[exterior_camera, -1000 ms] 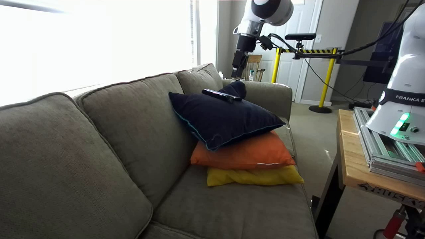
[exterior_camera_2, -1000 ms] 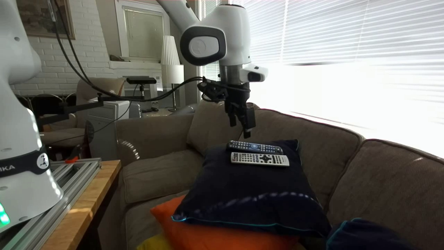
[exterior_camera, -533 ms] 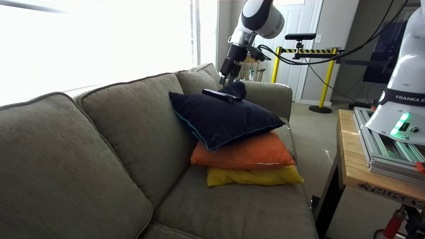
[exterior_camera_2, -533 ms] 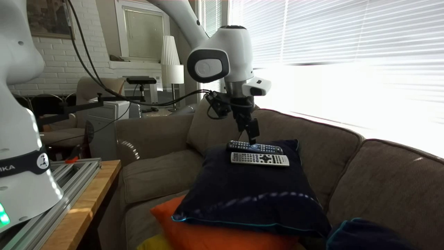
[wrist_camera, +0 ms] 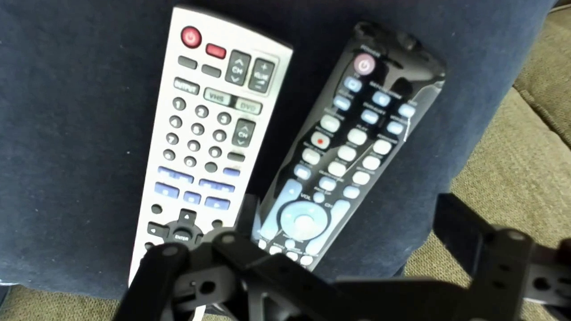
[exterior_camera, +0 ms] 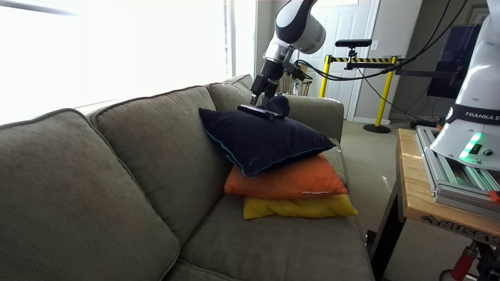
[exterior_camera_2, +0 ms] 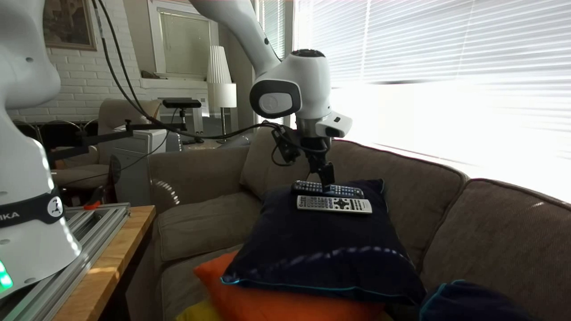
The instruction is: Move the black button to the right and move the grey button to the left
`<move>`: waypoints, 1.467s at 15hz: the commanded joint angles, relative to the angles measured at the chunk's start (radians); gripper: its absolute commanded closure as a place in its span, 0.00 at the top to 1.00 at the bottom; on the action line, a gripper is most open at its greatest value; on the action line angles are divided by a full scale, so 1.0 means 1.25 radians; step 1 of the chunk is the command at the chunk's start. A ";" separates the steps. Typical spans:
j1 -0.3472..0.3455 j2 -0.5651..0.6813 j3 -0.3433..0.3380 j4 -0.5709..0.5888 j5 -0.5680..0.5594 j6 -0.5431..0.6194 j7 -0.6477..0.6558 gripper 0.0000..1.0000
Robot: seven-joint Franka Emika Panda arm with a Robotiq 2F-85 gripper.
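Note:
The things on the pillow are two remotes, not buttons. The black one point(wrist_camera: 337, 151) lies tilted, right of the grey one point(wrist_camera: 203, 129), in the wrist view. In an exterior view the black one point(exterior_camera_2: 348, 191) lies just behind the grey one point(exterior_camera_2: 334, 204). My gripper point(wrist_camera: 348, 209) is open above the lower part of the black remote. One finger is over the gap between the remotes, the other past the black one's right side. The gripper shows low over the pillow in both exterior views point(exterior_camera: 259, 99) point(exterior_camera_2: 324, 180). Whether it touches anything, I cannot tell.
The remotes lie on a navy pillow point(exterior_camera_2: 330, 249), stacked on an orange pillow point(exterior_camera: 287, 181) and a yellow pillow point(exterior_camera: 300, 207). The couch backrest point(exterior_camera: 156, 156) rises beside the stack. Another navy pillow point(exterior_camera_2: 473, 303) is close by. The robot's wooden table point(exterior_camera: 418, 183) stands opposite the backrest.
My gripper has come down towards the remotes and shifted slightly towards the couch back. Its fingers show apart. The remotes and pillows have not moved.

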 commanded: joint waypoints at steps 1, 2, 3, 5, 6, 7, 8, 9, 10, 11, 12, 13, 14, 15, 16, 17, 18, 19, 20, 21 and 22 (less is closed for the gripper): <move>-0.009 0.040 0.015 0.028 0.003 0.027 0.055 1.00; -0.008 0.043 0.015 0.028 0.002 0.033 0.069 1.00; -0.009 0.047 0.016 0.030 0.002 0.028 0.083 1.00; -0.001 0.051 0.005 0.030 -0.008 0.026 0.116 1.00; 0.002 0.053 0.002 0.032 -0.011 0.021 0.131 1.00; 0.006 0.055 -0.001 0.032 -0.016 0.021 0.142 0.90; 0.007 0.056 -0.002 0.032 -0.017 0.023 0.149 0.72; 0.008 0.057 -0.003 0.031 -0.019 0.026 0.157 0.66; 0.009 0.058 -0.005 0.032 -0.020 0.025 0.162 0.59; 0.009 0.059 -0.005 0.032 -0.020 0.024 0.166 0.51; 0.010 0.060 -0.006 0.032 -0.022 0.026 0.169 0.44; 0.009 0.058 -0.005 0.031 -0.022 0.024 0.171 0.37; 0.009 0.052 -0.006 0.029 -0.024 0.021 0.172 0.34; 0.006 0.039 -0.003 0.025 -0.025 0.015 0.169 0.34; 0.000 0.020 0.001 0.019 -0.023 0.004 0.163 0.34; -0.003 0.005 0.001 0.016 -0.024 -0.005 0.161 0.34; -0.006 -0.013 0.001 0.011 -0.022 -0.014 0.160 0.34; -0.011 -0.036 -0.002 0.004 -0.022 -0.027 0.158 0.34; -0.013 -0.057 -0.006 -0.001 -0.023 -0.040 0.155 0.34; -0.019 -0.080 -0.010 -0.008 -0.022 -0.057 0.147 0.34; -0.015 -0.103 -0.027 -0.016 -0.032 -0.074 0.151 0.34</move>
